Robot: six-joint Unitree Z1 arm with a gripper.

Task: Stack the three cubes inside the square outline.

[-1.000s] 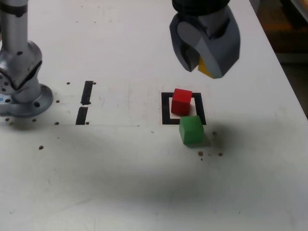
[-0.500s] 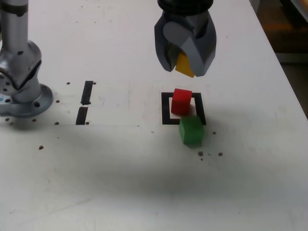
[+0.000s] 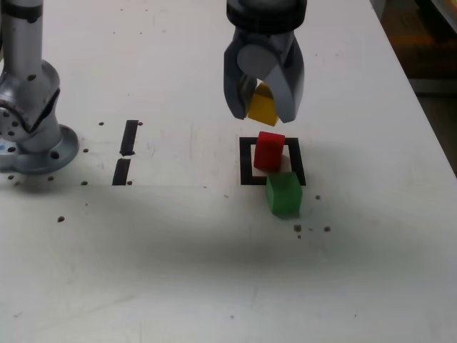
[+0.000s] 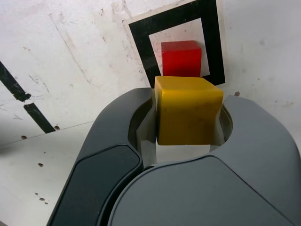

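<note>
My gripper (image 3: 263, 111) hangs above the table, shut on the yellow cube (image 3: 262, 106), which the wrist view shows clamped between the grey jaws (image 4: 188, 110). Just below it, the red cube (image 3: 269, 151) sits inside the black square outline (image 3: 247, 161), also seen in the wrist view as the red cube (image 4: 181, 58) within the square outline (image 4: 142, 50). The green cube (image 3: 284, 193) rests on the table at the outline's near right corner, overlapping its edge, apart from the gripper.
The arm's metal base (image 3: 30, 107) stands at the exterior view's left. Two short black bars (image 3: 126, 151) lie between the base and the outline. Dark specks (image 3: 311, 229) dot the white table near the green cube. The table's right edge (image 3: 427, 121) borders a dark floor.
The gripper has carried the yellow cube toward the exterior view's left and slightly down, from beyond the outline's right side to just above the red cube. The red and green cubes have not moved.
</note>
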